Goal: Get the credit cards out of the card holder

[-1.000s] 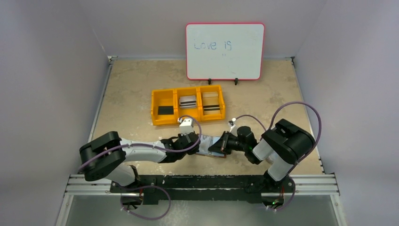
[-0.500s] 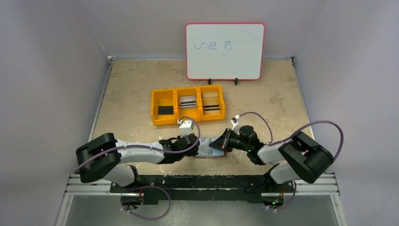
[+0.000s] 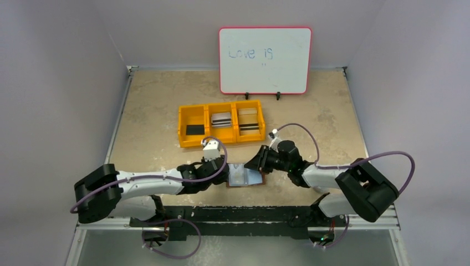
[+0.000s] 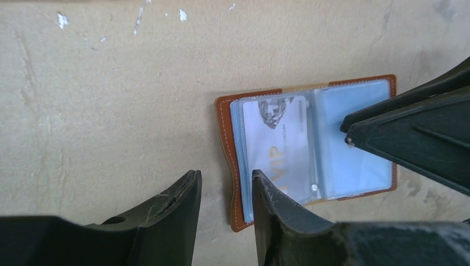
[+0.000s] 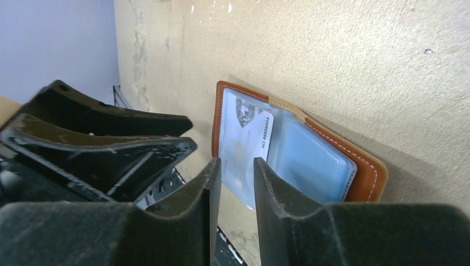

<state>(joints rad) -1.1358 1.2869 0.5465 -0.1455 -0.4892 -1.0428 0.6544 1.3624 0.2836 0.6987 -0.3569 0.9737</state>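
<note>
The card holder [image 3: 244,177], a brown leather wallet, lies open and flat on the table between my two grippers. In the left wrist view its clear sleeves [image 4: 343,149] show, with a white credit card [image 4: 277,149] marked "VIP" in the left sleeve. The wallet [image 5: 310,155] and that card [image 5: 244,136] also show in the right wrist view. My left gripper [image 3: 220,175] [image 4: 225,176] is open and empty at the wallet's left edge. My right gripper [image 3: 256,162] [image 5: 237,162] hovers over the wallet's right half, its jaws a narrow gap apart, holding nothing.
A yellow three-compartment bin [image 3: 180,124] stands behind the wallet, with a black card [image 3: 194,129], a grey-white card [image 3: 221,119] and a beige card [image 3: 249,118] in it. A whiteboard [image 3: 265,60] stands at the back. The table's front rail is close below the wallet.
My right gripper has come off the wallet's middle and risen back a little, its elbow swinging out right. My left arm has drawn back to the left. The wallet now lies open flat.
</note>
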